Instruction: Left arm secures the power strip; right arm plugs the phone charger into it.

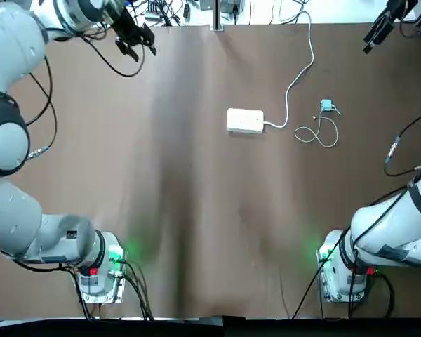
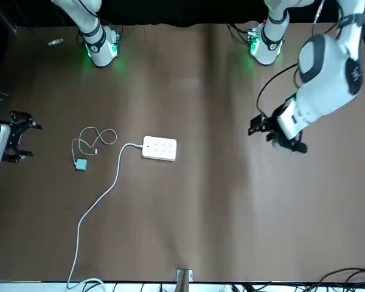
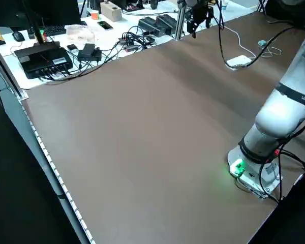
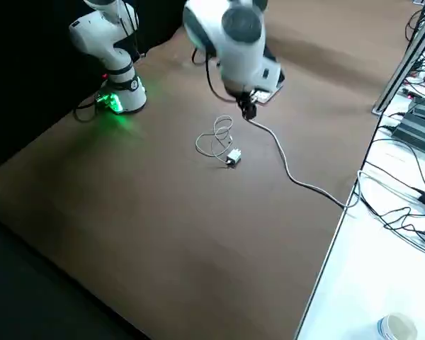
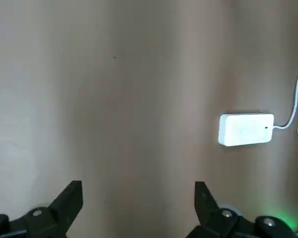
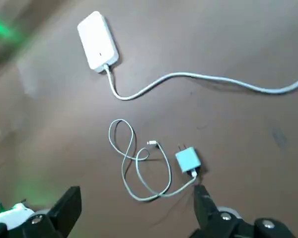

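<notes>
The white power strip lies flat near the table's middle, its thick white cord running off to the far edge. Just to the robot's right of it sits the teal phone charger with its thin coiled cable. My left gripper hovers open over the far left of the table, well away from the strip. My right gripper hangs open above the charger. In its wrist view the charger lies below it, with the strip farther off. Neither gripper holds anything.
Brown tabletop with both arm bases at the near edge. Past the far edge a white bench carries cables, boxes and electronics. A metal post stands at the middle of the far edge.
</notes>
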You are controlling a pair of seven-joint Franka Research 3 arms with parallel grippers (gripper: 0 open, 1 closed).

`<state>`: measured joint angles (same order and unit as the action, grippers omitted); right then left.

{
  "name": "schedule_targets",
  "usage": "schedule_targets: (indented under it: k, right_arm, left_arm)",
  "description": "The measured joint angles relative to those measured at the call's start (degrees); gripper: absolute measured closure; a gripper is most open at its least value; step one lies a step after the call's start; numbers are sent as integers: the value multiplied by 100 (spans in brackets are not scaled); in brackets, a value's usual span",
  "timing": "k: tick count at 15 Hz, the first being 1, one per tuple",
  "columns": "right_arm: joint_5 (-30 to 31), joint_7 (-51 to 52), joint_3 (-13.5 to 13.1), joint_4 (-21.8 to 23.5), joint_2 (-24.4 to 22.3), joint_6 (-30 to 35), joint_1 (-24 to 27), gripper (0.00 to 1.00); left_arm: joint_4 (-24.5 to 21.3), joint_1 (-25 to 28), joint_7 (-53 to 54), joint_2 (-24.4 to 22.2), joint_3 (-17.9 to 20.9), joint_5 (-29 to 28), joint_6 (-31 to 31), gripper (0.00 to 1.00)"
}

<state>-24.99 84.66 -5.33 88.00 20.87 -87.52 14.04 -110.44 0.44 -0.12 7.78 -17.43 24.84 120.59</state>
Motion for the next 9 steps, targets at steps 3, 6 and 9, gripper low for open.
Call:
schedule_targets:
  k: [3, 6, 9]
  right_arm:
    - [-483, 1179, -1, 12, 381, 19, 250, 0]
    - [-1084, 2359, 0, 25, 771, 286, 427, 0]
    - [-1661, 3587, -1, 43, 1318, 566, 611, 0]
  left_arm:
    - [-80, -6, 20, 302, -144, 316, 303, 5]
    - [-186, -4, 71, 454, -248, 602, 655, 17]
    - [-442, -5, 75, 654, -632, 908, 1276, 47]
